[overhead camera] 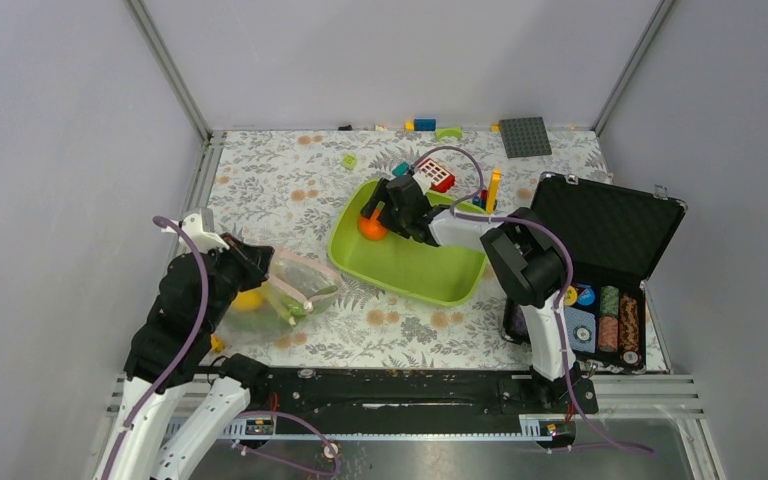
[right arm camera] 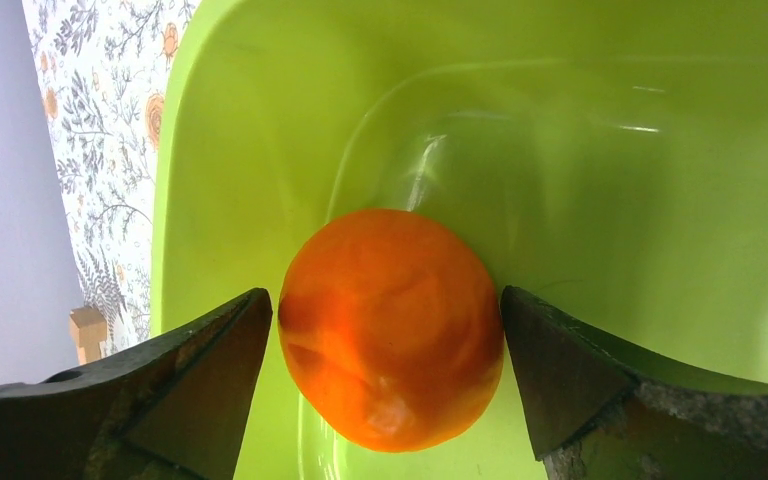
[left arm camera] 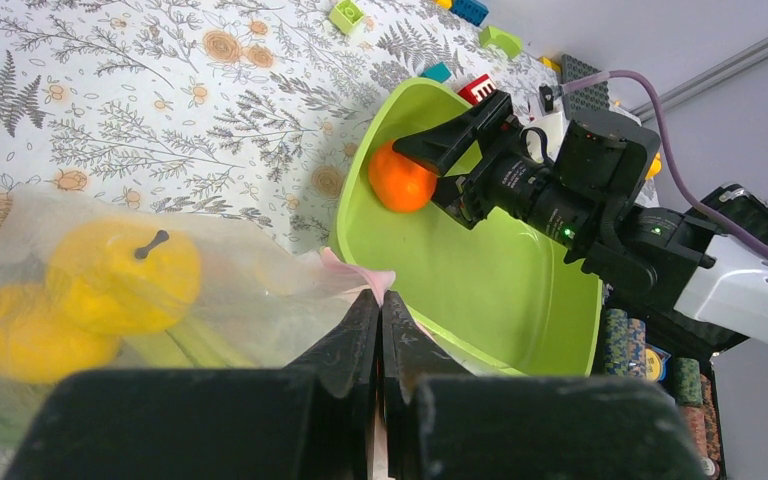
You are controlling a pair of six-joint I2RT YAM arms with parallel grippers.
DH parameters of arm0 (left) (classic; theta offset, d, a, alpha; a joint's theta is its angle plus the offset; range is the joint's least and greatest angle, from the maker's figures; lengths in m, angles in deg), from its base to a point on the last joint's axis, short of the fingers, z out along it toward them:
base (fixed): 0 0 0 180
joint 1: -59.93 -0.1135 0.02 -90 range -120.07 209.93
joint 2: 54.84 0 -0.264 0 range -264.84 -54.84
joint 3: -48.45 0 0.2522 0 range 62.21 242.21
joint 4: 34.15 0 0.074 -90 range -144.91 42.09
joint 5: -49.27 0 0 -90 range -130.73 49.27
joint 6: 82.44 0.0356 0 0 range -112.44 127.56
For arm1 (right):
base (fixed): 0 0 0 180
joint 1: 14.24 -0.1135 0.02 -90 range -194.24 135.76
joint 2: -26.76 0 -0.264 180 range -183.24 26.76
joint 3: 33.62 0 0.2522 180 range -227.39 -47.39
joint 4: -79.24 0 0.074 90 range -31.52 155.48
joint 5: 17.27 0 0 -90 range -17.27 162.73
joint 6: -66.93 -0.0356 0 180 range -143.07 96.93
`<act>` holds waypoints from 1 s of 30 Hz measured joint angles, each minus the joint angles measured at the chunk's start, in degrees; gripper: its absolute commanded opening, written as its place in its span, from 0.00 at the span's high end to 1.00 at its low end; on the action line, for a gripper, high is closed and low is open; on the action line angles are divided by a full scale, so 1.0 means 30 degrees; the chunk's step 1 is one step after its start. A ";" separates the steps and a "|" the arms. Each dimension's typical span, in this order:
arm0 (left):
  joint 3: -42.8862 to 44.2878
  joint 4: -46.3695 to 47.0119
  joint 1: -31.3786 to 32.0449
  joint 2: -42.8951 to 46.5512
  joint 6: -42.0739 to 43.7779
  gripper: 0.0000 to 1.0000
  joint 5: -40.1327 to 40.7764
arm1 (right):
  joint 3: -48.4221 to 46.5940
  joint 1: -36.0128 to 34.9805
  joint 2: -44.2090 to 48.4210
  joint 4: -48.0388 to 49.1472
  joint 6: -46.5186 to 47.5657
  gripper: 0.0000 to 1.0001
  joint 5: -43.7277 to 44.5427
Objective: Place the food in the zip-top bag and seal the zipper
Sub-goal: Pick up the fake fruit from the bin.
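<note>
Right jaws spread either side of the orange fruit (right arm camera: 390,325), centred between them, upper-left corner of the green tray (overhead camera: 430,280). Left jaws pinch the bag (left arm camera: 260,290) mouth, lower left on tabletop (overhead camera: 290,180); I'd close right.

Zip-top bag (left arm camera: 260,290) contents blurred thru plastic, green bits (left arm camera: 192,345) unreadable. My R pincer (right arm camera: 382,298) fingers (right arm camera: 160,400) cut off at btm edge.
</note>
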 measured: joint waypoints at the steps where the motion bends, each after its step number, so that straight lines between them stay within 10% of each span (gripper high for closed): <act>1: -0.0022 0.0022 -0.0015 0.0000 0.0000 1.00 -0.0044 | 0.0000 -0.0051 -0.0007 -0.0007 0.0036 0.08 -0.0029; 7: -0.0066 0.0066 -0.0080 -0.0007 0.0007 1.00 -0.0182 | 0.0029 -0.0240 0.0000 0.0007 0.0022 0.19 -0.0211; 14: -0.0066 0.0066 -0.0109 -0.0007 0.0058 1.00 -0.0248 | 0.1508 -0.0685 0.0780 0.0714 -0.0168 0.58 -0.0474; 30: -0.0066 0.0066 -0.0131 -0.0044 0.0182 1.00 -0.1953 | 0.8196 -0.0765 0.8765 0.4911 0.2098 0.64 -0.2433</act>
